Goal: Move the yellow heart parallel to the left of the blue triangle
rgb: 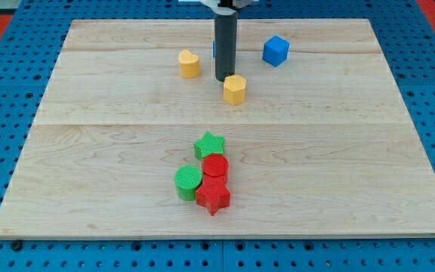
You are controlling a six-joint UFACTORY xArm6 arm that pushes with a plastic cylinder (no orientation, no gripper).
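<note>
the rod's tip (224,80), holding nothing, rests just behind the yellow hexagon (235,89), while the yellow heart (189,63) sits near the view's left of a blue block (214,50), largely hidden by the rod; final alignment seems left

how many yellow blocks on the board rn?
2: yellow heart at the view's upper middle, left of the rod; yellow block just below my tip. The rod could hide something behind it.
</note>
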